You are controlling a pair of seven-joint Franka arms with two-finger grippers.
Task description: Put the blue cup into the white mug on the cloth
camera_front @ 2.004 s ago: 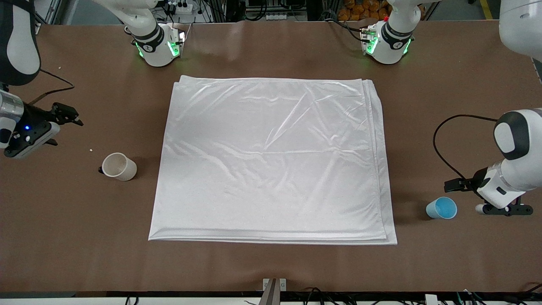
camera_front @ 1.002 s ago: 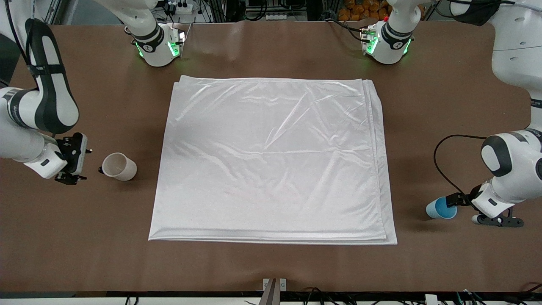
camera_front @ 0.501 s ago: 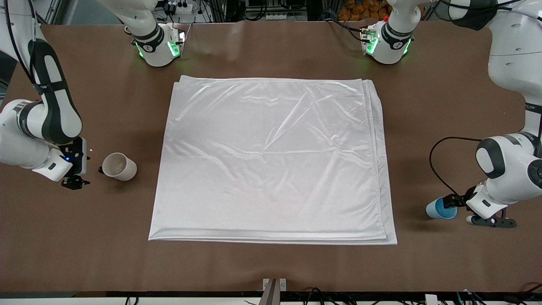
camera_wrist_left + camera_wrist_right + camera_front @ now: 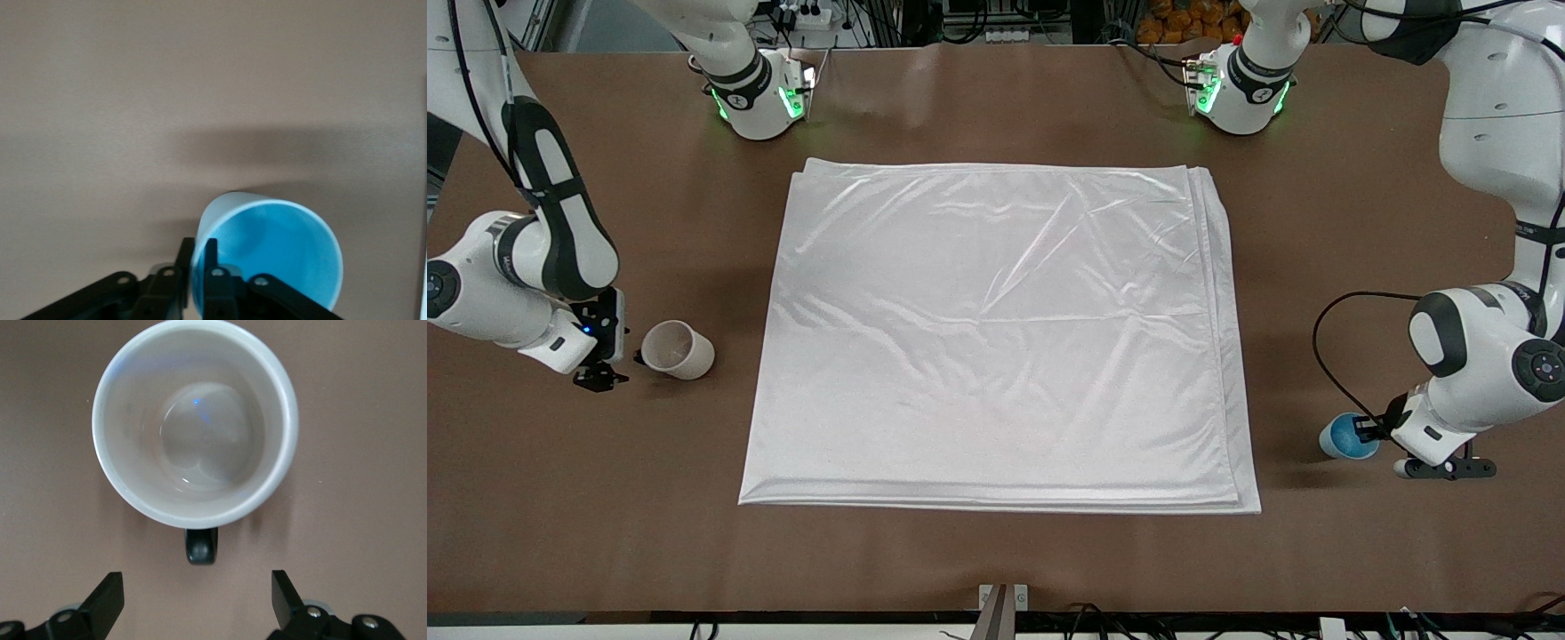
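Note:
The blue cup (image 4: 1341,437) stands on the brown table beside the cloth's (image 4: 996,338) near corner, toward the left arm's end. My left gripper (image 4: 1365,431) is shut on the blue cup's (image 4: 273,253) rim, one finger inside and one outside; in the left wrist view the gripper (image 4: 198,250) pinches the wall. The white mug (image 4: 678,349) stands upright on the table beside the cloth at the right arm's end. My right gripper (image 4: 616,348) is open, low at the mug's black handle (image 4: 201,547). In the right wrist view the gripper (image 4: 197,588) stands just short of the mug (image 4: 195,420).
The two arm bases (image 4: 760,98) (image 4: 1240,93) stand along the table's far edge. A black cable (image 4: 1327,356) loops over the table by the left arm. A small metal bracket (image 4: 1003,604) sits at the table's near edge.
My left gripper closed onto the blue cup's rim. My right arm came closer to the white mug's handle, still open. Cup, mug and cloth stayed in place.

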